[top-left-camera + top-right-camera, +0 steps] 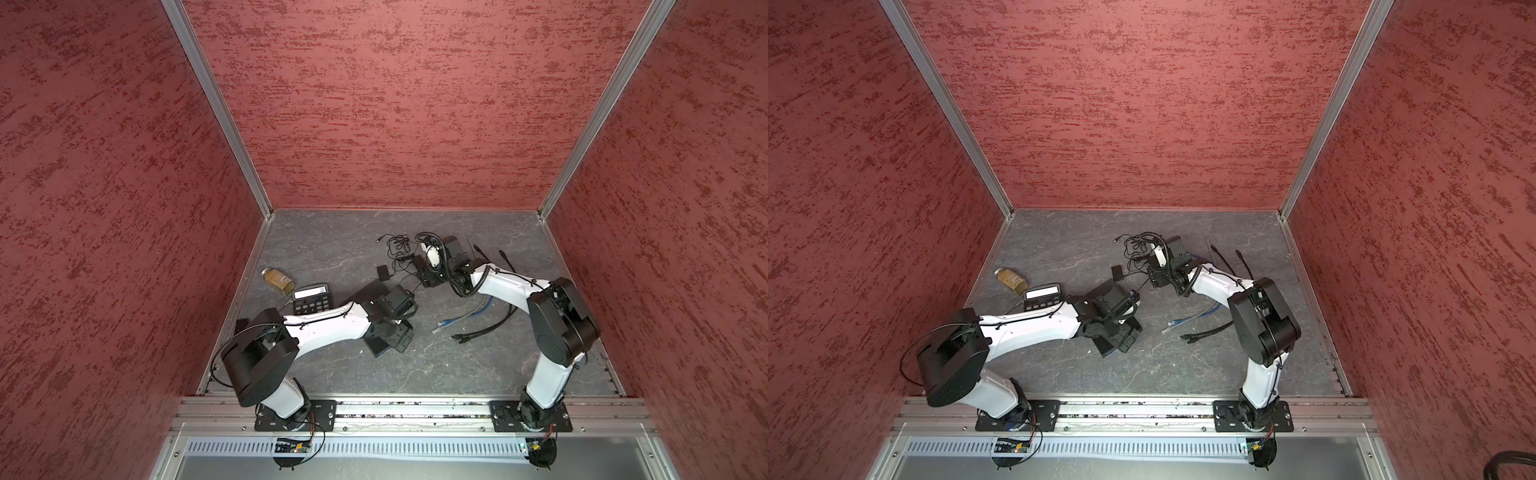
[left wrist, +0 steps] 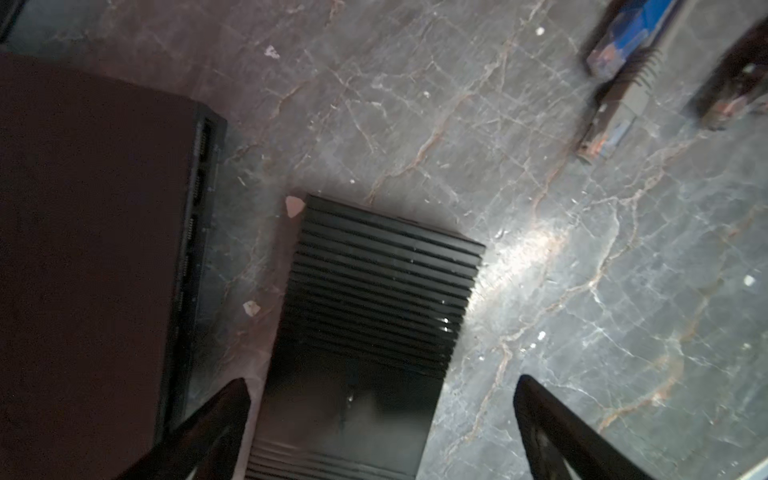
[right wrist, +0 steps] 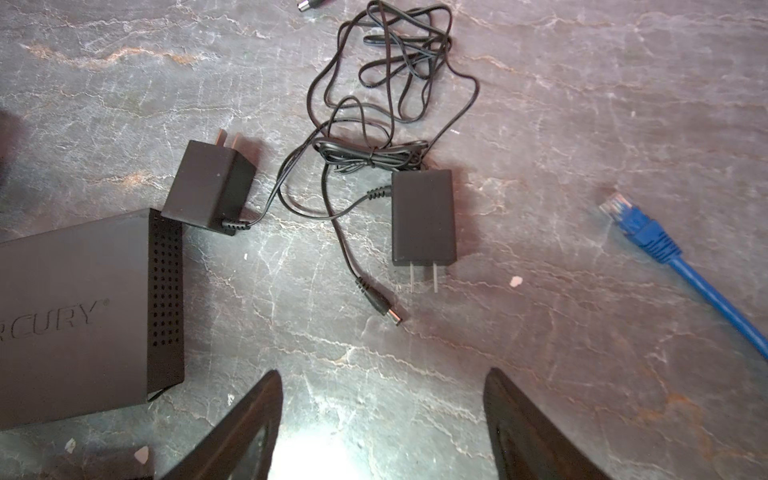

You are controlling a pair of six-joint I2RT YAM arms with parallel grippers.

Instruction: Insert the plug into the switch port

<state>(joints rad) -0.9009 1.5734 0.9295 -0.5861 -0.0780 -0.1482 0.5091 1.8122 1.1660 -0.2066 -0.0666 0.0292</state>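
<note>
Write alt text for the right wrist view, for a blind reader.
The right gripper hangs with open fingers over a grey marbled table, nothing between them. Ahead lie a black power adapter, a second adapter, tangled thin cords and a loose barrel plug; a black vented box sits to one side, a blue network cable to the other.

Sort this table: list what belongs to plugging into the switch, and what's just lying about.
Job: switch with port row; barrel plug or blue network plug, unclear which one is meant.
Lying about: calculator; jar; black cables.
</note>
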